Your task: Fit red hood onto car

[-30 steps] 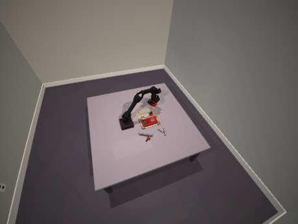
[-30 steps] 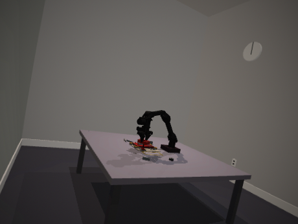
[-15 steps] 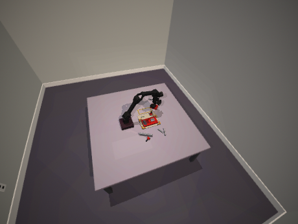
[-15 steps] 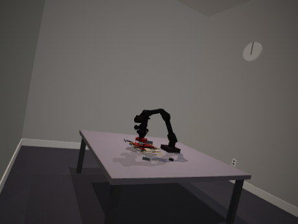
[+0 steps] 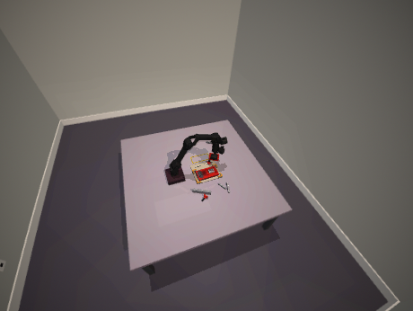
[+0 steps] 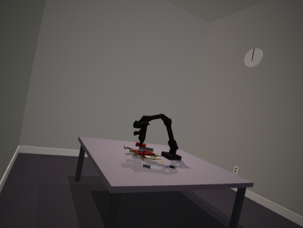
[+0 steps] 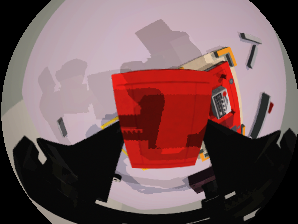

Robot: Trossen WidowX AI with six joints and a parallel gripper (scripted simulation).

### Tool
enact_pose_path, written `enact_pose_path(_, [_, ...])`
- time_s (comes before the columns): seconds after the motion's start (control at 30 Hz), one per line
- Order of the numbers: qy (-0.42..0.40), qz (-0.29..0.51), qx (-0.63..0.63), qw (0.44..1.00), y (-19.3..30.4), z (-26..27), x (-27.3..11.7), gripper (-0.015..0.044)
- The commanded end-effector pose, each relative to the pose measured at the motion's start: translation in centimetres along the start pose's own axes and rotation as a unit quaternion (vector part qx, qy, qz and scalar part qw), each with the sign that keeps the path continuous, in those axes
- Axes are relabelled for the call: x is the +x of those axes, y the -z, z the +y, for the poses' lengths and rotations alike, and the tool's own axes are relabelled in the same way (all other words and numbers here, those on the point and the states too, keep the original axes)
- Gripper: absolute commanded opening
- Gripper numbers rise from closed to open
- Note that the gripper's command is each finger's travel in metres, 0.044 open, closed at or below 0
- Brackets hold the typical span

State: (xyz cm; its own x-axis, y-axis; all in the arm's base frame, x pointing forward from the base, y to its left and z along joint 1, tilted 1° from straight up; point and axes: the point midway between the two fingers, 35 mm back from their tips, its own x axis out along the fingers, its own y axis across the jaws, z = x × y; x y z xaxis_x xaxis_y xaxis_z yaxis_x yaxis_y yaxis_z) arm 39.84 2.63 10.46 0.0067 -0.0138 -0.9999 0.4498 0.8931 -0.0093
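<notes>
1. Nearest my lens in the wrist view, I see the black parallel-jaw gripper (image 7: 162, 137) with its two dark fingers pressed against opposite sides of the red flat-roofed hood shell (image 7: 160, 117). The jaws stand fairly wide because the shell fills the gap between them; I am holding the hood, not closing on air.

2. I grip it by the side walls, I judge, so the roof stays level and the corner holes face down, free to meet the pegs.

3. Just beyond and to the right of the hood in that view lies the red toy car chassis (image 7: 225, 99) in its tan, yellow-edged jig (image 7: 226, 55), with the grey engine block (image 7: 220, 99) showing on the deck. The hood overlaps the chassis's left part but is not centred over it. I cannot make out the pegs.

4. In the top view the hood (image 5: 214, 156) hangs at the far end of the chassis (image 5: 206, 173), above the table, with the black six-joint arm (image 5: 188, 145) arching over from its dark base (image 5: 174, 175) on the left.

5. The exterior view shows the gripper (image 6: 141, 143) pointing straight down with the hood clear of the car below, so the task's fitting step is not yet done.

6. Nearer the table's front edge sit small grey tools (image 5: 224, 186) and a little red piece (image 5: 206, 197), well apart from the jig; I mean to keep away from them.

7. Next, I judge, I need to shift over the deck, square the hood to the chassis, then lower it.
</notes>
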Motion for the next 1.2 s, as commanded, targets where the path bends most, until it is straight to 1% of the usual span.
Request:
enact_pose_path(0.0, [-0.001, -0.004, -0.032, 0.999, -0.1, -1.3, -0.2, 0.0])
enact_pose_path(0.87, [0.004, -0.004, -0.25, 0.968, 0.8, -11.0, 0.2, 0.0])
enact_pose_path(1.03, [0.004, -0.004, -0.254, 0.967, 0.9, -11.1, 0.4, 0.0])
enact_pose_path(1.17, [0.004, -0.004, -0.254, 0.967, 0.8, -11.1, 1.4, 0.0])
